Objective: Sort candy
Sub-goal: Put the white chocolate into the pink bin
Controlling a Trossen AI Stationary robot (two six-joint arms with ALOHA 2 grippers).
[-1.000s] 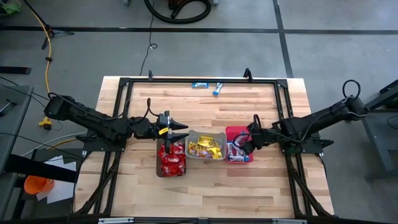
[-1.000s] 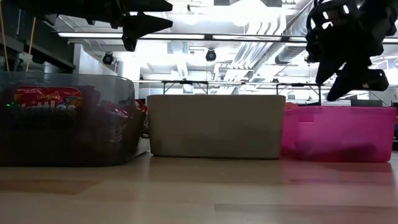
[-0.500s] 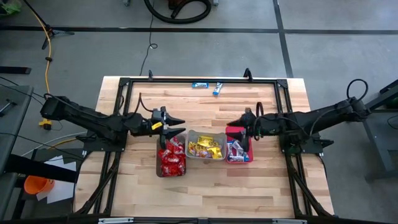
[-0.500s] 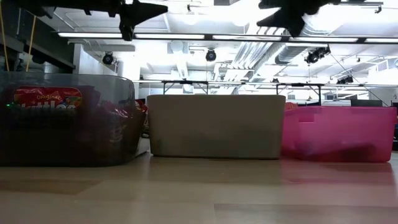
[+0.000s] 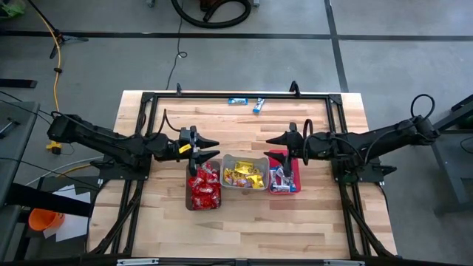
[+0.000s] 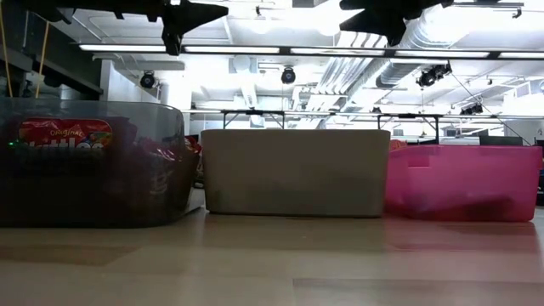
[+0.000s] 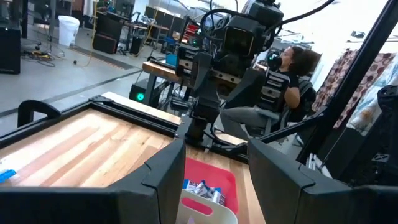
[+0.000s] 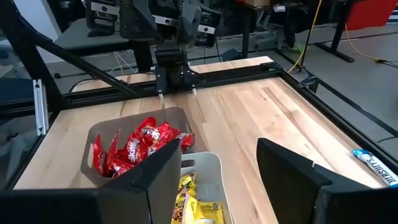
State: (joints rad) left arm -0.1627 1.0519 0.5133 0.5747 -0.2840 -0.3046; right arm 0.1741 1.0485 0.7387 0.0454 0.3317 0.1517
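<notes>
High view first: we see three bins in a row at the middle of the counter [image 5: 244, 214], a brown bin [image 5: 203, 189] full of red packets [image 5: 204, 191], a grey bin [image 5: 244, 174] with yellow packets [image 5: 244, 176], and a pink bin [image 5: 284, 172] holding blue-and-white bars [image 5: 279, 179]. We also find two more blue-and-white bars lying loose near the far edge of the counter, one [image 5: 237, 100] flat and one [image 5: 258, 106] tilted just beside it, well apart from the bins. We see the left gripper [image 5: 211, 147] hovering above the far end of the brown bin, its fingers spread and holding nothing. We see the right gripper [image 5: 275, 140] hovering above the far end of the pink bin, fingers likewise spread and empty, pointing toward the left gripper across the grey bin. From the low view we see both sets of fingers up at the top of the picture, well clear of the bin rims. From the right wrist view we look past its own spread fingers [image 8: 158, 177] onto the red packets and the yellow packets, with one loose bar at the counter's far edge. From the left wrist view we see the pink bin between its fingers [image 7: 168, 171], and a person [image 7: 292, 74] seated beyond the counter.
</notes>
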